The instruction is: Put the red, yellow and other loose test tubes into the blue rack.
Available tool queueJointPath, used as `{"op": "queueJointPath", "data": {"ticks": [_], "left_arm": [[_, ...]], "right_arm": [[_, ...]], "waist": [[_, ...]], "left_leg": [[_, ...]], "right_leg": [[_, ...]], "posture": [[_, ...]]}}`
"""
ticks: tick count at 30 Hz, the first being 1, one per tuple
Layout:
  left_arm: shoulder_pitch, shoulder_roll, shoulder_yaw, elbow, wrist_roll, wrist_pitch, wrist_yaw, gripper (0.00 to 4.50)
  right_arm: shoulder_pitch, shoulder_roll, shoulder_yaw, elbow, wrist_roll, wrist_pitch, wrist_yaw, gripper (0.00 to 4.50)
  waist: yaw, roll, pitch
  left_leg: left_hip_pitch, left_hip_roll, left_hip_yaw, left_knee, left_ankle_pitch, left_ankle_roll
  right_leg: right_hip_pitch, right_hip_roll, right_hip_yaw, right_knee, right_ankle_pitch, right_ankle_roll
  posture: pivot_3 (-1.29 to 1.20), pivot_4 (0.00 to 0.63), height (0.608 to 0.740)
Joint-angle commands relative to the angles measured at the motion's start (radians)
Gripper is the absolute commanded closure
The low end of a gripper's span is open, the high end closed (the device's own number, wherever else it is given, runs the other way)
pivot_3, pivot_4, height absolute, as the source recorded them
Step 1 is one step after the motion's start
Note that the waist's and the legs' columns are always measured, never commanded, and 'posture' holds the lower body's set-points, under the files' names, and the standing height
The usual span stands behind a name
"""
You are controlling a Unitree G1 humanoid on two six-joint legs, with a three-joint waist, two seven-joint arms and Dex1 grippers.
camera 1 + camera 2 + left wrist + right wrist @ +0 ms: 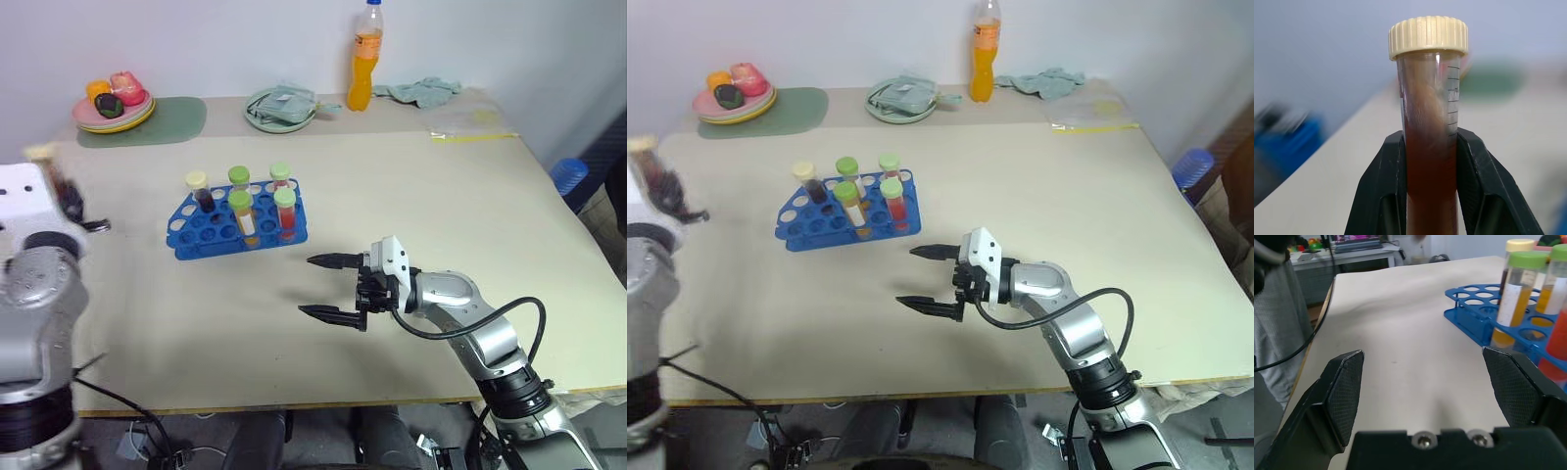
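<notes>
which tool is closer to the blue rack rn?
Right. The right tool hovers open just in front of the blue rack, toward its right end. The left tool, shut on a cream-capped tube, is off to its left.

The rack (238, 226) is bright blue. In it stand tubes with green caps (240, 201) holding yellow and red liquid, and one with a cream cap (197, 180) and dark liquid. The tube (1431, 161) between black fingers (1383, 196) is dark red-brown with a cream cap. The table (392, 196) is pale beige. The bottle (363, 59) is orange. The plate (113, 116) is pink.
</notes>
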Motion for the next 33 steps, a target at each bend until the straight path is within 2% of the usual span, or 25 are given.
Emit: {"op": "queueJointPath", "data": {"ticks": [1, 4, 9, 16, 24, 33], "left_arm": [[0.041, -0.100, -0.228, 0.029, 0.248, -0.317, -0.005, 3.74], [0.031, -0.192, -0.292, 0.166, 0.375, -0.505, 0.040, 3.74], [0.019, -0.276, -0.289, 0.291, 0.458, -0.610, 0.077, 3.74], [0.042, -0.329, -0.263, 0.363, 0.446, -0.615, 0.050, 3.74], [-0.009, -0.363, -0.264, 0.464, 0.409, -0.646, -0.023, 3.74], [-0.024, -0.396, -0.258, 0.528, 0.414, -0.704, -0.036, 3.74]], "right_arm": [[-0.013, 0.010, -0.003, -0.024, 0.026, -0.001, 0.010, 0.23], [-0.011, 0.018, -0.003, -0.029, 0.020, 0.001, 0.000, 0.23], [0.000, 0.018, -0.011, -0.040, 0.016, 0.005, -0.024, 0.23], [0.008, 0.018, -0.017, -0.050, 0.017, 0.007, -0.052, 0.23], [0.005, 0.023, -0.014, -0.045, 0.023, 0.010, -0.057, 0.23], [0.006, 0.027, -0.018, -0.044, 0.025, 0.012, -0.065, 0.23]], "waist": [[0.000, 0.000, 0.000], [-0.007, 0.000, 0.000], [-0.009, 0.000, 0.000], [-0.004, 0.000, 0.000], [-0.004, 0.000, 0.000], [-0.004, 0.000, 0.000]], "left_leg": [[0.000, -0.001, 0.001, 0.000, 0.000, 0.000], [0.000, -0.002, 0.002, 0.000, 0.000, 0.001], [0.000, -0.001, 0.002, 0.000, 0.000, 0.001], [0.000, -0.002, 0.001, 0.000, 0.000, 0.001], [0.000, -0.002, 0.001, 0.001, 0.000, 0.001], [0.001, -0.002, 0.001, 0.001, 0.000, 0.001]], "right_leg": [[0.000, 0.000, 0.000, 0.000, 0.000, 0.000], [-0.001, 0.001, 0.000, 0.001, 0.000, 0.000], [-0.001, 0.002, 0.000, 0.001, 0.000, 0.000], [-0.001, 0.002, 0.000, 0.001, 0.000, 0.000], [-0.001, 0.002, 0.000, 0.002, 0.000, 0.001], [0.000, 0.002, 0.000, 0.002, 0.000, 0.001]], "posture": [[0.00, 0.150, 0.740], [0.00, 0.150, 0.740], [0.00, 0.150, 0.740], [0.00, 0.150, 0.740], [0.00, 0.150, 0.740], [0.00, 0.150, 0.740]]}}
